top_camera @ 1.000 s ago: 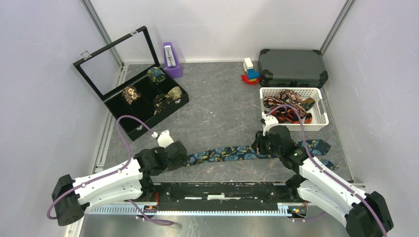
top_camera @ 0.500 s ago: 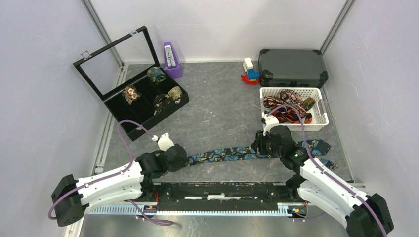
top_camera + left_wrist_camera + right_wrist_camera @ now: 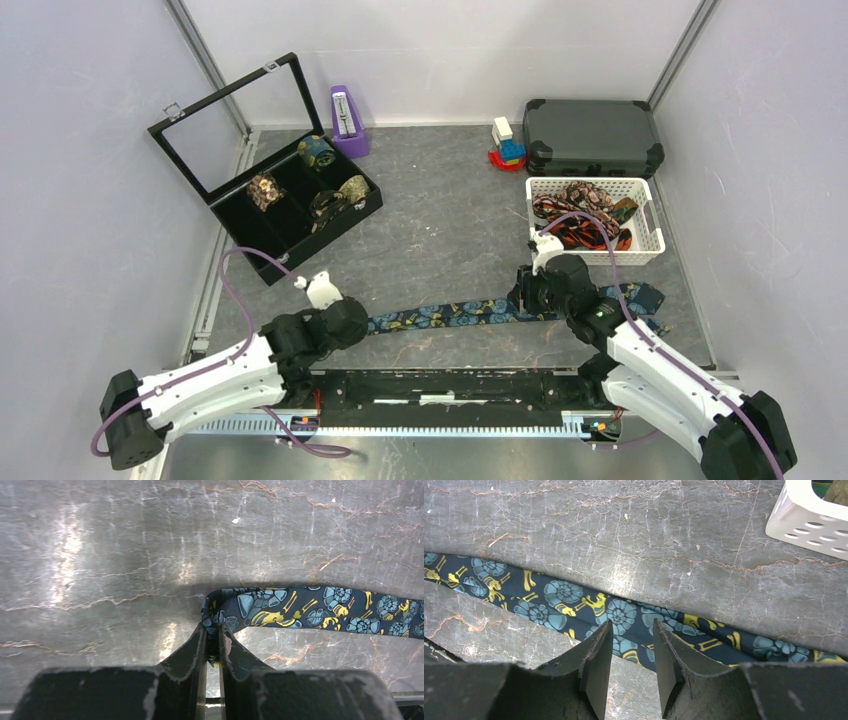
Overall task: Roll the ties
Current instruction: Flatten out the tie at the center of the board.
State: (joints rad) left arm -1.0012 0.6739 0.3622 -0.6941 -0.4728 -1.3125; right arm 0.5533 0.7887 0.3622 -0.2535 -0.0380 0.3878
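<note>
Finds tie (image 3: 450, 312) flat across lower centre of top view. Notes left gripper (image 3: 213, 632) clamped on its folded middle, right gripper (image 3: 632, 632) parted above its doubled length. Judges it soft, limp, slippery; advises holding tip.

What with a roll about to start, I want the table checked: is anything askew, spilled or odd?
Only small things. The dark tie is bunched and folded over at its middle, where the left fingers pinch it. Spare ties lie tangled in the white basket. Nothing looks spilled or damaged.
</note>
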